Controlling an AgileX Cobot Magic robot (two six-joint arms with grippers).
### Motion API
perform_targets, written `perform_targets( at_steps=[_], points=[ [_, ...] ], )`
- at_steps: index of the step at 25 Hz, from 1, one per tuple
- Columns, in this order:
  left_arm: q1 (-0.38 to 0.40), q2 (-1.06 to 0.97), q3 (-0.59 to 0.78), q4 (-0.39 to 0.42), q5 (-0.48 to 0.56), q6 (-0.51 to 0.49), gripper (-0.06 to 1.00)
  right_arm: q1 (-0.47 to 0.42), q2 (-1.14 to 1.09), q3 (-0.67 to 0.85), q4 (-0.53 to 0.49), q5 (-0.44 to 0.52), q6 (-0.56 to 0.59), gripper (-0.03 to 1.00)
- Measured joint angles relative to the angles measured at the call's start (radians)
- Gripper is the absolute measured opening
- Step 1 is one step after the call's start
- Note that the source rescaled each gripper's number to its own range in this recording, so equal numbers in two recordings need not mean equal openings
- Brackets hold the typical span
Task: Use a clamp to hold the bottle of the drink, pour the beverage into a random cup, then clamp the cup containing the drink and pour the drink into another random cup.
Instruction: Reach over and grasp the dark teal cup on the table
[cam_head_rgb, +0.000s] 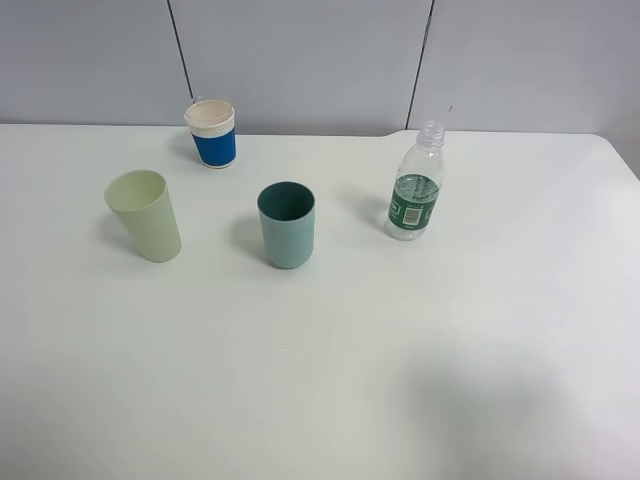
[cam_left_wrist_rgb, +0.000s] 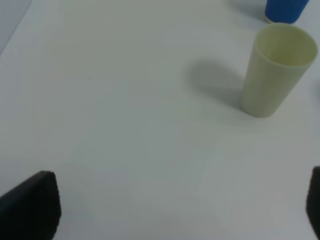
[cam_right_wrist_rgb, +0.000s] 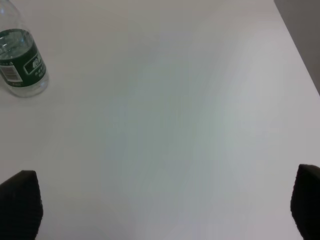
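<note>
Four containers stand upright on the white table (cam_head_rgb: 420, 380), each apart from the others. Taking the teal cup (cam_head_rgb: 287, 225) as the centre of the dial in the high view, the bottle (cam_head_rgb: 415, 190) stands at about 2 o'clock, the pale yellow-green cup (cam_head_rgb: 145, 215) at 9 o'clock, and the blue-and-white paper cup (cam_head_rgb: 212, 133) at 11 o'clock, near the far edge.

The bottle is clear plastic with a green label and an open neck; how full it is cannot be read through the plastic. The teal cup's mouth shows a darker green inside (shadowed, so any contents cannot be made out). What shows of the pale cup's inside is plain pale wall. The paper cup has a whitish rim, and its inside is too small to judge.

The left gripper (cam_left_wrist_rgb: 172, 205) is spread wide, dark fingertips (cam_left_wrist_rgb: 30, 207) at opposite edges of its view, with only bare table between them. The right gripper (cam_right_wrist_rgb: 164, 202) is likewise spread wide and grasps nothing; the bottle is well apart from it.
</note>
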Motion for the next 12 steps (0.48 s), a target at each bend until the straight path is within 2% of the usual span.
perform_targets(
  at_steps=[12],
  points=[
    [0.0,0.0,0.0,0.0,0.0,0.0,1.0,0.0,0.0,0.0,0.0,-0.001,0.001,0.99]
  ],
)
